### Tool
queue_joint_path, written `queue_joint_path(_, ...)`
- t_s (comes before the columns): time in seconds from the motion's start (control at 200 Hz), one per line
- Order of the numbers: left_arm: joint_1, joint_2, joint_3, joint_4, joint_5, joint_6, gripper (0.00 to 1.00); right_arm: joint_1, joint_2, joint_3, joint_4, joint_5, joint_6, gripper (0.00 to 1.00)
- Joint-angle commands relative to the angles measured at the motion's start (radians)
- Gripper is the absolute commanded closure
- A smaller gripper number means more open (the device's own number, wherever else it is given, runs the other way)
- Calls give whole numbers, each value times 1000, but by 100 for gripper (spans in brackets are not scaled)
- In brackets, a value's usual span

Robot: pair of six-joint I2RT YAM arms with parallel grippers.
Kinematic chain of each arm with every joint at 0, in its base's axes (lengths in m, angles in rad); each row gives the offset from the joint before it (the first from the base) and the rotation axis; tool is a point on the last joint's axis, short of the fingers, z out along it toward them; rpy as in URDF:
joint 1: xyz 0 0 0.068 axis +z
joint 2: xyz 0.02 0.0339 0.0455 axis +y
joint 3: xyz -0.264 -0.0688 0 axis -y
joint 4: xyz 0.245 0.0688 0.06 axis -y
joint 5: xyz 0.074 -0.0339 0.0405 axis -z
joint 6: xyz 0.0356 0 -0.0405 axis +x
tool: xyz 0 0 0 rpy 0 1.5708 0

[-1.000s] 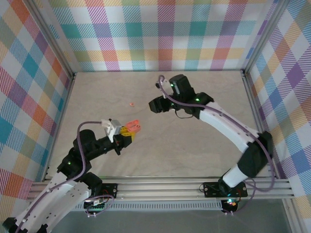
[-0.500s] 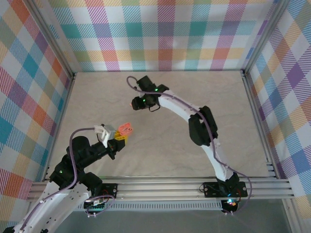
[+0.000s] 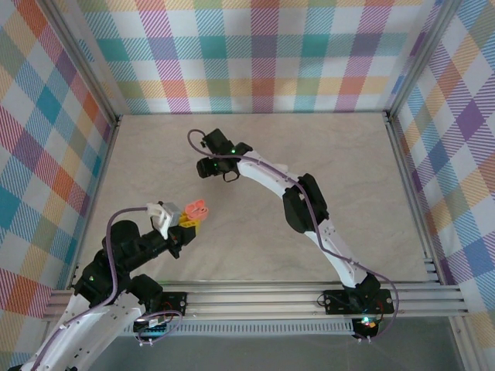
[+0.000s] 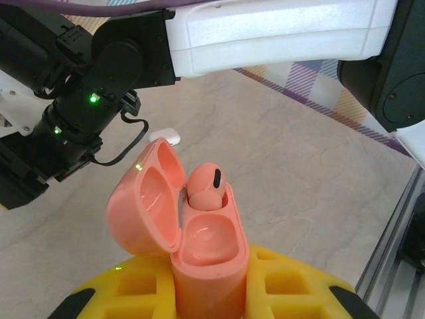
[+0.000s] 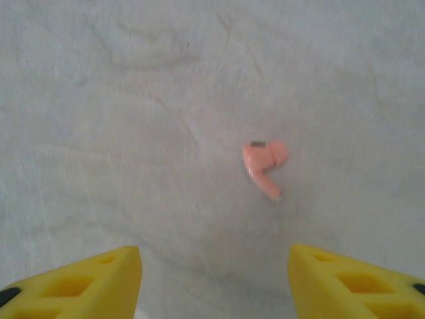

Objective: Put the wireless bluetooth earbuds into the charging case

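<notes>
Salmon-pink plastic on a pale, marbled table [image 5: 99,100]: a loose earbud [image 5: 264,161] lies on its side, bulb uppermost in the right wrist view and stem angled down. It sits just ahead of the right gripper [image 5: 214,269], whose yellow fingers [image 5: 80,279] are spread wide and hold nothing. Nearer the arm bases, the left gripper [image 3: 188,220] is clamped around the lower body of the matching charging case [image 4: 199,226] and holds it upright with the lid swung open. A second earbud [image 4: 204,186] is seated in the far socket, and the near socket [image 4: 209,234] is bare. A small white rounded object [image 4: 166,135] rests on the table beyond the case; it is too small to identify.

The loose earbud looks almost weightless, rigid and glossy, so it would likely skid or flick away under an off-centre pinch. The surest hold appears to be across the bulbous head, one finger on each side. That would leave the stem free to enter the socket first. The thin lid hinge suggests only gentle pressure when seating the earbud.
</notes>
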Motion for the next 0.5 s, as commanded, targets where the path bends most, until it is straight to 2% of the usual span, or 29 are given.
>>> queue_joint_path(0.0, 11, -12, 19, -6, -9, 18, 93, -8, 55, 46, 94, 15, 9, 37)
queue_joint_path(0.15, 11, -12, 25, -15, -6, 27, 93, -15, 155, 183, 100, -68, 27, 35)
queue_joint_path(0.495, 11, -36, 31, -41, 0, 27, 93, -31, 233, 244, 215, -183, 67, 33)
